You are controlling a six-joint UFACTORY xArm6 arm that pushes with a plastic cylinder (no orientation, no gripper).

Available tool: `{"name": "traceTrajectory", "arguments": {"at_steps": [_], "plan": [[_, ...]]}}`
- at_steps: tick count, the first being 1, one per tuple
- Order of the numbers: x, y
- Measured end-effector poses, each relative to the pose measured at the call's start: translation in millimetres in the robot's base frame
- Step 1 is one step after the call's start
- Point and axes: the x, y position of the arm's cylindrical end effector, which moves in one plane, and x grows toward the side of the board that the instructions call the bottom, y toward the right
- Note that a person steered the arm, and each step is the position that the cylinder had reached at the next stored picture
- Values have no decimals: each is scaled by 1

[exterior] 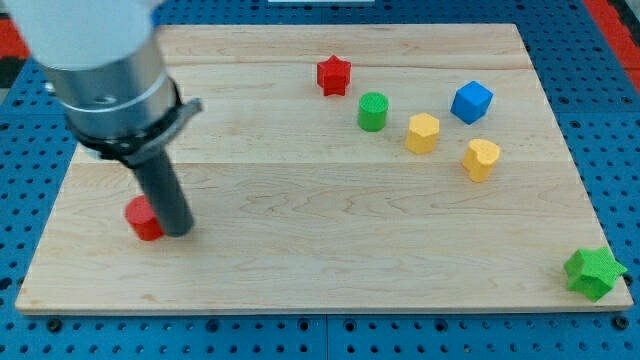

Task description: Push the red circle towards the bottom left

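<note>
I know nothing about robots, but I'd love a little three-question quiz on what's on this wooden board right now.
1. True or false: my tip is beside the red circle, on its right in the view.
2. Multiple choice: which block sits at the board's bottom right corner? A) blue cube B) green star C) red star
3. How many yellow blocks are there, and which green block lies just to their left in the view?

Key
1. True; the two look to be touching.
2. B
3. Two: a yellow block and another yellow block; the green cylinder.
</note>
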Motion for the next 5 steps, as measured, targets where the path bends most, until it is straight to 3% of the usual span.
{"name": "traceTrajectory", "arguments": {"at_steps": [2,3,5], "plan": [[-54,-17],[-53,-50],[-27,-58]]}}
